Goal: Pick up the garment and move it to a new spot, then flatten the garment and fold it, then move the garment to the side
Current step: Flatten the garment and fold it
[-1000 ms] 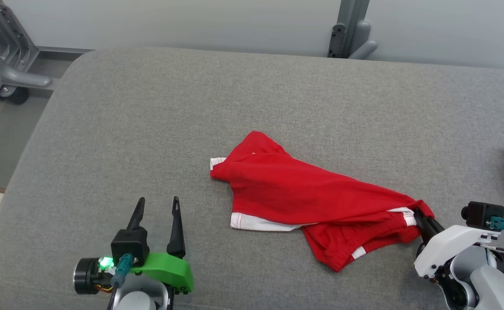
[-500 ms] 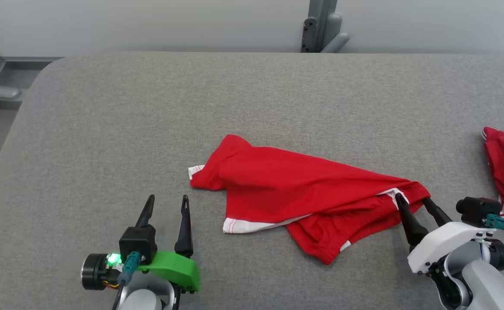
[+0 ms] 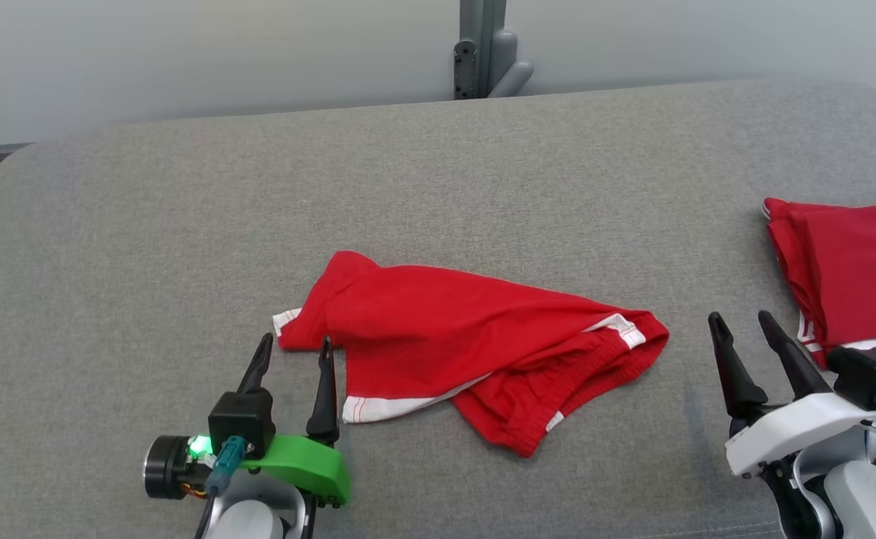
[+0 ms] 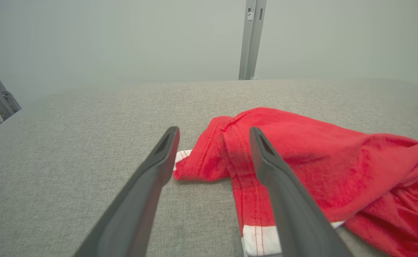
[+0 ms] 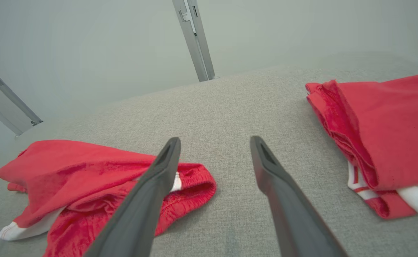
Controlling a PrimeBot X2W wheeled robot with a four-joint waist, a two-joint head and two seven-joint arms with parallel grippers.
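The garment (image 3: 468,344) is a pair of red shorts with white trim, lying crumpled in the middle of the grey cushioned surface (image 3: 438,187). My left gripper (image 3: 294,346) stands open at its left end, the hem's white corner just beyond the fingertips; in the left wrist view the garment (image 4: 302,160) spreads ahead and to the right of that gripper (image 4: 213,132). My right gripper (image 3: 741,320) is open and empty, a short way right of the waistband end. Seen from the right wrist, the garment (image 5: 87,182) lies left of the open gripper (image 5: 214,142).
A second red garment (image 3: 850,262), folded, lies at the surface's right edge, close to my right gripper; it shows again as folded red cloth (image 5: 384,125) on the right. A grey metal post (image 3: 483,45) stands behind the far edge, against a pale wall.
My right gripper opened and let go of the garment's waistband end, then drew back to the right. The head camera turned right, shifting the whole picture left. The left gripper stayed open.
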